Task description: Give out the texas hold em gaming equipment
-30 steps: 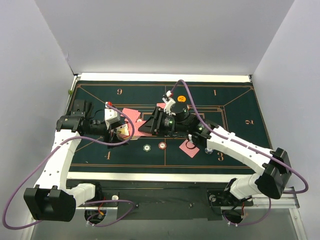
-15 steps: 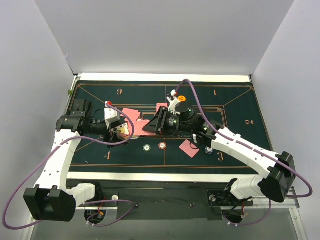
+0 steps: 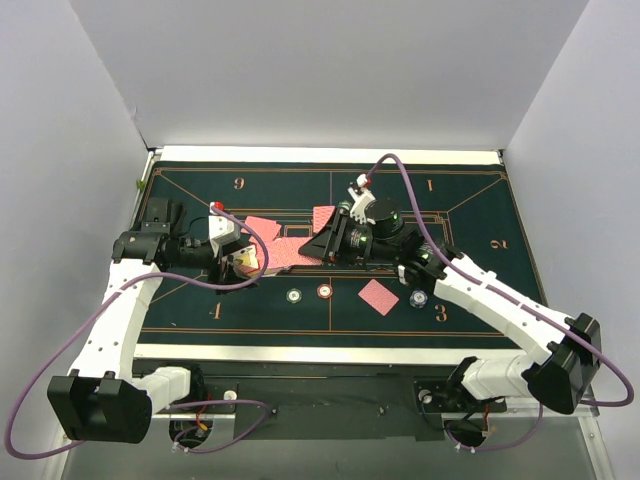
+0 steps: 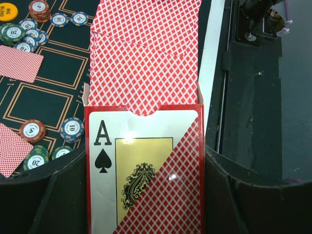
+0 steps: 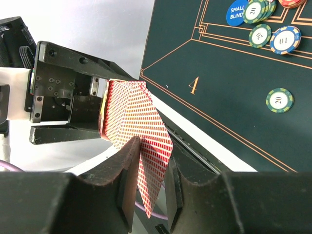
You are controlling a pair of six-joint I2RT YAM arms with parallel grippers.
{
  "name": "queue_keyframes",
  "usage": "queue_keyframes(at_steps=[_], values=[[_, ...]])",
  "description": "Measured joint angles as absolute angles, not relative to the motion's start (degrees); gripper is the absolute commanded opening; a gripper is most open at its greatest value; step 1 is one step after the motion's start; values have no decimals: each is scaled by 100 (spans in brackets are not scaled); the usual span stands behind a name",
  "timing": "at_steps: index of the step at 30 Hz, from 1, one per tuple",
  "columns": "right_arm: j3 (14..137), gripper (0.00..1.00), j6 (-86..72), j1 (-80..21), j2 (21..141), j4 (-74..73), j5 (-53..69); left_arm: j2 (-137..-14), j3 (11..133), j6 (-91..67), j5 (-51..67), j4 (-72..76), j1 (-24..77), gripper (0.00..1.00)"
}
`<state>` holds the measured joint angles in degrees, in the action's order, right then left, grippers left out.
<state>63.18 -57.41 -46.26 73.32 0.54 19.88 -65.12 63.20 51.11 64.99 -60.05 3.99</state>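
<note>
**Playing card [image 5: 148, 161] draw from card box [image 4: 146, 170]**

Fig.: left gripper [image 4: 145, 187] clamped the box, cards fanned out; right gripper [image 5: 148, 183] pinched one card's edge above the felt mat [image 5: 219, 73]. Risk: neighbouring cards could drag out w/ it & spill. Bare felt by seat 4 gave room; chips [image 4: 72, 129] lay close beside.

**Shiny box, everything else pretty dull**

Card box [image 4: 146, 170] in the left claw [image 4: 146, 195] is glossy coated cardboard with glare spots on it. The cards [image 4: 146, 53] poking out look like smooth paper stock. The claw's fingers [image 4: 44, 204] are matt black plastic. Beside the claw, the mat [image 4: 44, 102] is dull felt and the chips [image 4: 72, 129] look like smooth plastic.
</note>
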Motion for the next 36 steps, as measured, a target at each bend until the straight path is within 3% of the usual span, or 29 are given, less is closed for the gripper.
queue_keyframes(at_steps=[16, 36], values=[[6246, 19, -5671, -4298, 6914, -255, 2141, -6514, 6320, 5011, 6525, -5935, 397, 0], [6222, 0, -5627, -3192, 6598, -508, 2464, -6514, 6320, 4989, 6541, -5929, 357, 0]])
